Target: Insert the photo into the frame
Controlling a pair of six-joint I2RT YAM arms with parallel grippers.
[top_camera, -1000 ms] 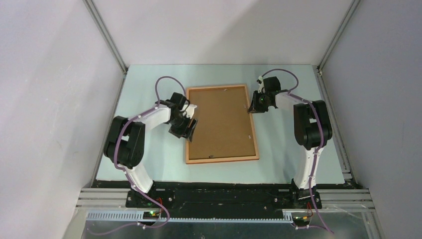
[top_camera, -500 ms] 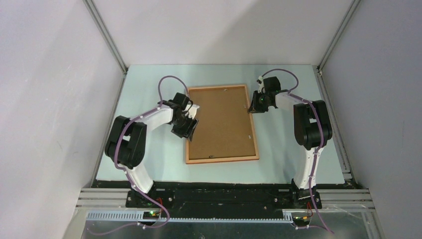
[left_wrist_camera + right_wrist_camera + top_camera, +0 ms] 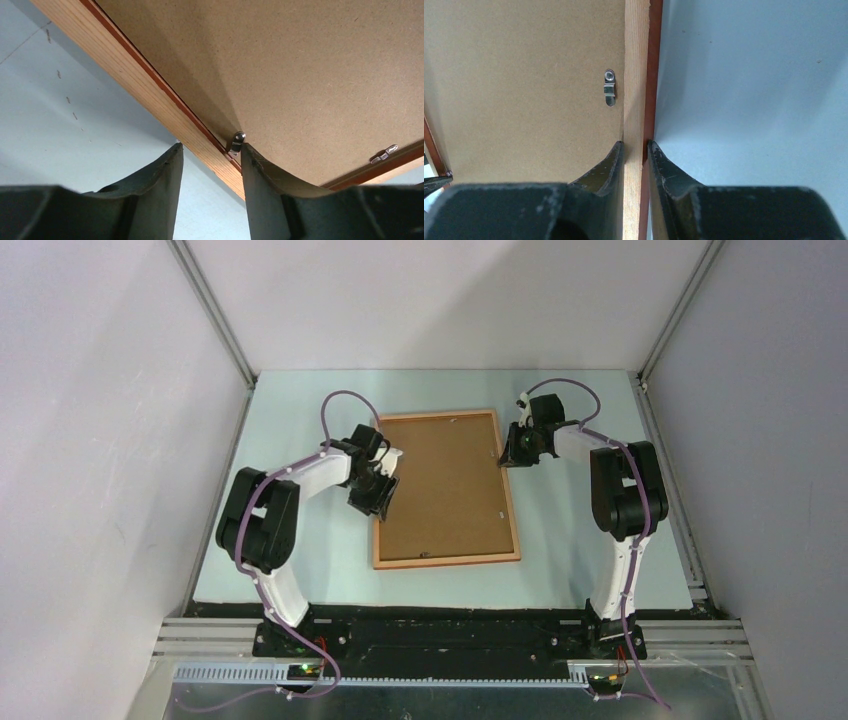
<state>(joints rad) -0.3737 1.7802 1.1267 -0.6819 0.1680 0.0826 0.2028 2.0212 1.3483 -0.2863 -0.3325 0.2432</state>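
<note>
pale blue-green table (image 3: 300, 540), white walls around. frame (image 3: 447, 559) lies face down mid-table, with the brown backing board (image 3: 440, 480) seated in it. photo shows in no view; i cannot tell whether it sits under the board. right gripper (image 3: 635, 145) is narrow, pinching the frame's right rail near the far corner. left gripper (image 3: 211, 147) stands about half wide astride the left rail, one finger on the table side, the other on the board against a small metal clip (image 3: 235, 142). i judge this the clip-working step. next move calls for a small sideways nudge on that clip, right pinch firm so the frame does not skid.
</note>
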